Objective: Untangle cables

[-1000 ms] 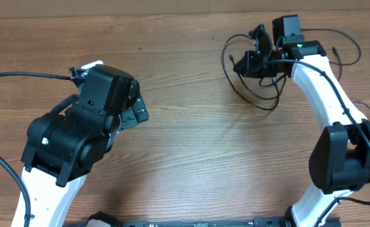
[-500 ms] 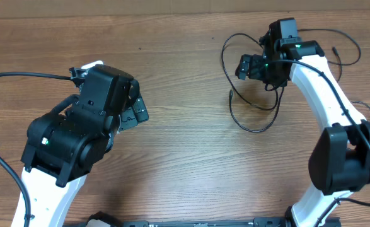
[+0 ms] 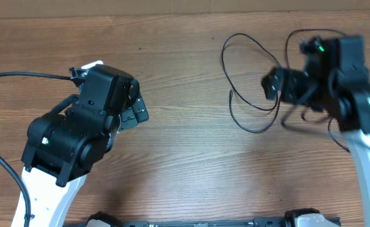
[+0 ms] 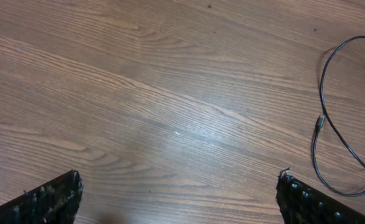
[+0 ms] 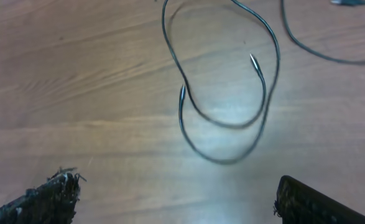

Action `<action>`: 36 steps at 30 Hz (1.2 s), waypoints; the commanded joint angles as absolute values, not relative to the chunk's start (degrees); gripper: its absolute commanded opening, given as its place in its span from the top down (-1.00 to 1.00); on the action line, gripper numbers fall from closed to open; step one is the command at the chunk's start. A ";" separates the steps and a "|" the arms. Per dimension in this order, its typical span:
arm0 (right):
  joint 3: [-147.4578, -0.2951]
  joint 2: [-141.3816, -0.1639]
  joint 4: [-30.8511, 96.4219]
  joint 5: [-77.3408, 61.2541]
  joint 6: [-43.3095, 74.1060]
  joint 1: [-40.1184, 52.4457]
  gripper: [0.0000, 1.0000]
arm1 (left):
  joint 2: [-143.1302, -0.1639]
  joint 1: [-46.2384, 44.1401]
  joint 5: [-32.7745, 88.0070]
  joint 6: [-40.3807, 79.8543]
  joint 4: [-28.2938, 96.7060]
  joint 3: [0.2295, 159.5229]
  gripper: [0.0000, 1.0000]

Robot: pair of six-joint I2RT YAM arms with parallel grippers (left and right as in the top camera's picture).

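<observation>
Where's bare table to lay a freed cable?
Free: table centre, between left pincer and the cable loop; also the near edge below that. Crowded: far right, where the cable loop and right pincer sit.

Wood-grain bench (image 3: 185, 164). One thin black cable (image 3: 254, 130) lies flat on its right half in loose open loops, both plug ends free. A second dark cable (image 5: 313, 55) lies just beside it.

Evenly lit wood-grain table (image 3: 185, 164)

The left gripper (image 3: 136, 114) hung with jaws wide apart and empty. The right gripper (image 3: 273, 84), blurred in the overhead view, likewise had jaws spread.
</observation>
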State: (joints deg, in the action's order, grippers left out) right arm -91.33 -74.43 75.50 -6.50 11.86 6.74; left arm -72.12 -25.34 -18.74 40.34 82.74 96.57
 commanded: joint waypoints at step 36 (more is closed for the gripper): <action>-91.88 -32.32 97.01 -5.61 12.01 6.85 -1.00 | -72.01 -25.15 -19.88 41.12 82.70 96.57 -1.00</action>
